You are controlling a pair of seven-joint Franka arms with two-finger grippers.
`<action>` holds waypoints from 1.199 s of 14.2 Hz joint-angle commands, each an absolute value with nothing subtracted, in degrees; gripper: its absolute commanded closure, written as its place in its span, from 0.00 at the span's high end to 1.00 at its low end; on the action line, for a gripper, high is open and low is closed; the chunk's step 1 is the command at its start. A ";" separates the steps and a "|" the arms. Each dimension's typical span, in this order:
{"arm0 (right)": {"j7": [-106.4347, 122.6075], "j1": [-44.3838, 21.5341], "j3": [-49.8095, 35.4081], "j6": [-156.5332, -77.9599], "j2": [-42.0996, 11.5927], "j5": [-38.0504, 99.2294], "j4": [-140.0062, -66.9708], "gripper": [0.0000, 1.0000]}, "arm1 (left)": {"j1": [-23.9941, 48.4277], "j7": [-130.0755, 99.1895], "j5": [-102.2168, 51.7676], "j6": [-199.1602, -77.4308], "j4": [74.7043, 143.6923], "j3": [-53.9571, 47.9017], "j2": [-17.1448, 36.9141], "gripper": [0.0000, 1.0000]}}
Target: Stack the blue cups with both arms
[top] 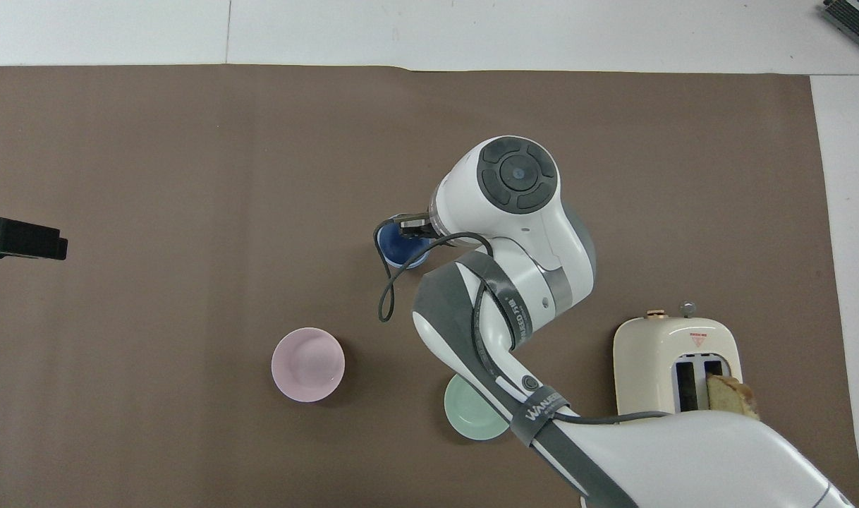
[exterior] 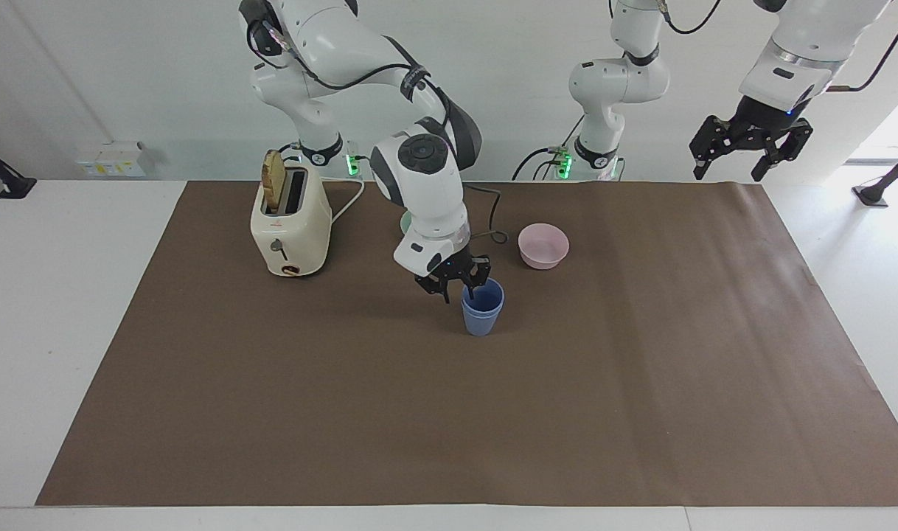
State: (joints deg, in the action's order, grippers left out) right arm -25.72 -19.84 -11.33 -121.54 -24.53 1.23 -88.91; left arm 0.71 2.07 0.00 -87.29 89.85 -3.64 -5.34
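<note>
The two blue cups (exterior: 483,311) stand nested, one inside the other, on the brown mat near the middle of the table; in the overhead view the blue cups (top: 400,248) show beside the right arm's wrist. My right gripper (exterior: 459,292) is open at the stack's rim, with one finger just inside the upper cup and the other outside it. In the overhead view the right gripper (top: 414,228) is mostly hidden under its own arm. My left gripper (exterior: 731,174) is open and empty, and waits raised over the mat's edge at the left arm's end; its tip also shows in the overhead view (top: 22,238).
A pale pink bowl (exterior: 543,245) (top: 307,364) sits nearer to the robots than the cups. A mint-green bowl (exterior: 405,222) (top: 473,420) lies partly hidden by the right arm. A cream toaster (exterior: 290,225) (top: 676,360) with a bread slice stands toward the right arm's end.
</note>
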 commanded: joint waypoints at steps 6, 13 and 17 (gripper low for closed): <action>-24.17 -11.18 -11.34 -113.74 -17.94 1.14 -86.31 1.00 | 0.18 2.55 -0.35 -86.75 90.53 -3.78 -6.15 1.00; -18.12 -4.58 -10.81 -105.14 -11.17 0.44 -86.31 1.00 | 0.26 2.55 -0.35 -86.75 90.53 -3.78 -6.15 1.00; -10.39 0.08 -10.29 -99.33 -7.21 -2.28 -86.22 1.00 | 0.26 2.46 -0.35 -86.75 90.53 -3.78 -6.15 1.00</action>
State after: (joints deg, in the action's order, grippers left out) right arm -14.20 -2.03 -10.08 -101.55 -9.53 -0.55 -85.55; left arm 0.71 2.07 0.00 -87.28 89.85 -3.64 -5.34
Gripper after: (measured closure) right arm 0.000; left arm 0.000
